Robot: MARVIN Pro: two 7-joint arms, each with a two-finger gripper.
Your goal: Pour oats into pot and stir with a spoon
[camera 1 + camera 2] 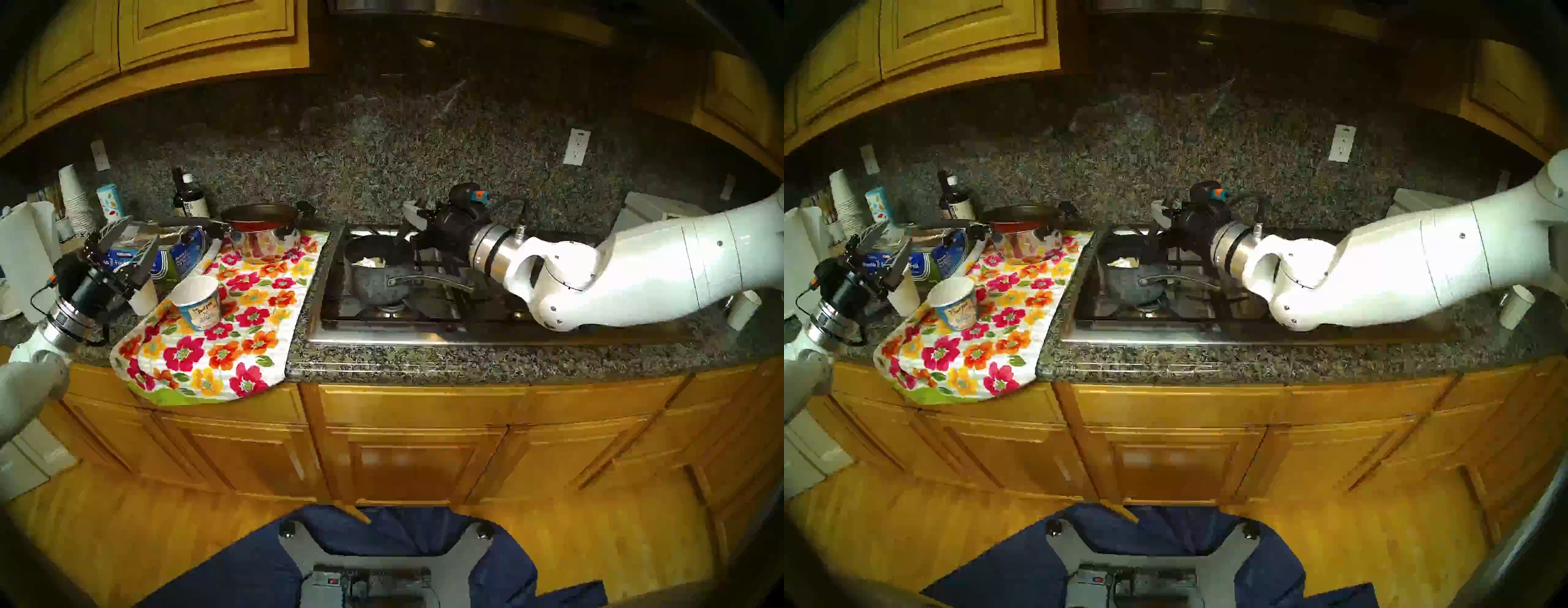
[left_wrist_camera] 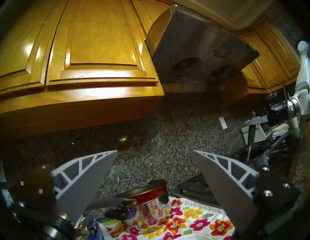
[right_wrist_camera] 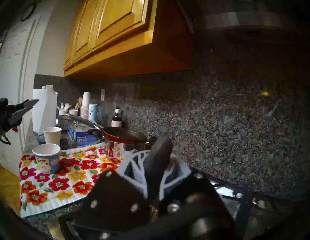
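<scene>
Pot (image 1: 373, 276) sitting on stove at frame center holding pale oats (image 1: 372, 262), right gripper (image 3: 156, 167) pinching black spoon (image 3: 157, 155) over it, oatmeal cup (image 1: 199, 302) standing on floral towel (image 1: 237, 339), left gripper (image 2: 155, 176) hanging spread, holding nothing.

The right gripper (image 1: 409, 246) is blocking the far side of the saucepan (image 1: 373, 280), so only a pale patch of oats (image 1: 373, 262) is showing. The spoon (image 3: 157, 160) is blurring close to the wrist camera, its bowl staying out of sight. The small print on the oatmeal cup (image 1: 199, 303) is staying too small to read.
</scene>
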